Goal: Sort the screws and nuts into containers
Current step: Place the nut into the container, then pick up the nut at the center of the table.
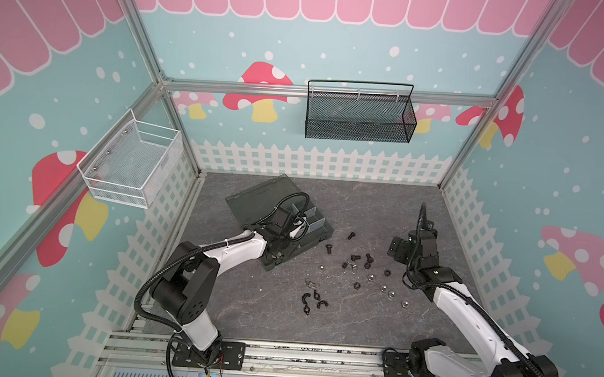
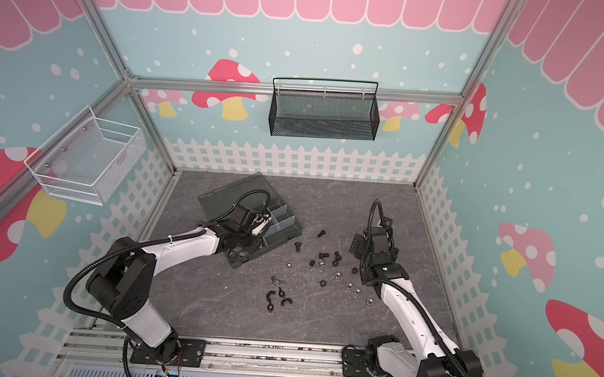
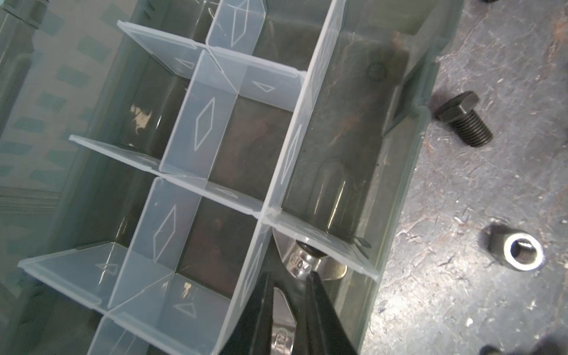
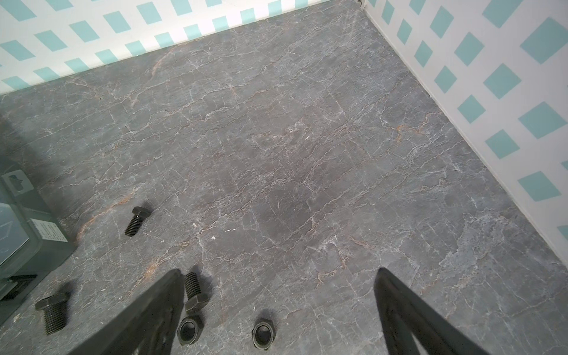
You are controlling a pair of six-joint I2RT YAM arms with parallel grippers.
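Note:
The dark grey organizer box (image 1: 317,239) lies open at the table's back left, its compartments split by translucent dividers (image 3: 199,123). My left gripper (image 3: 289,275) hangs inside a compartment by the box's outer wall (image 3: 399,196). Its jaws stand a little apart around a silver winged nut (image 3: 302,261) resting on the compartment floor. Black screws (image 1: 329,248), black hex nuts (image 4: 263,333), silver domed nuts (image 1: 382,288) and black winged nuts (image 1: 312,299) lie scattered right of the box. My right gripper (image 4: 278,270) hovers wide open over bare table to the right of them, holding nothing.
The box's smoky lid (image 1: 260,197) lies flat behind it. A black mesh basket (image 1: 360,117) hangs on the back wall and a white wire basket (image 1: 131,163) on the left wall. A screw (image 3: 464,123) and a domed nut (image 3: 519,250) lie just outside the box.

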